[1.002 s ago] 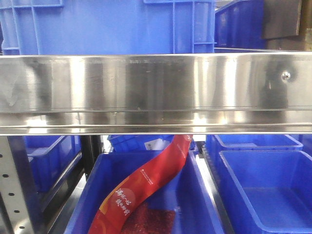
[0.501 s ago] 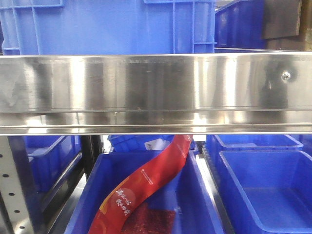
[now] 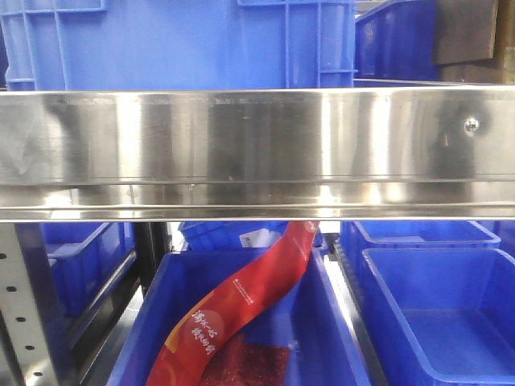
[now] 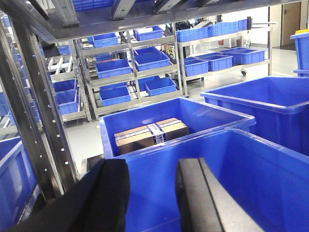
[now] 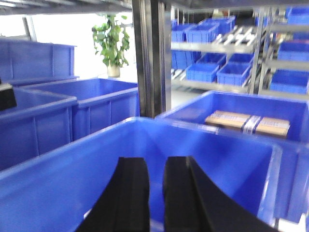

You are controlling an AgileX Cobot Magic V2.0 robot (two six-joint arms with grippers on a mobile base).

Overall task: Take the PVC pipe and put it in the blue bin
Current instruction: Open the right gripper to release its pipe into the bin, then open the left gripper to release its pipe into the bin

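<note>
No PVC pipe shows in any view. My left gripper (image 4: 152,166) is open and empty; its black fingers hang over the inside of a large blue bin (image 4: 231,159). My right gripper (image 5: 155,162) is empty, its jaws a narrow gap apart, over the inside of another blue bin (image 5: 72,179). A small white bit (image 5: 90,211) shows low in that bin beside the left finger; I cannot tell what it is. The front view shows neither gripper.
A steel shelf rail (image 3: 257,153) crosses the front view, with blue bins above and below. A red banner package (image 3: 241,314) lies in the lower bin (image 3: 330,322). Cardboard boxes (image 4: 149,133) (image 5: 246,123) sit in neighbouring bins. Steel posts (image 4: 38,111) (image 5: 149,58) stand close by.
</note>
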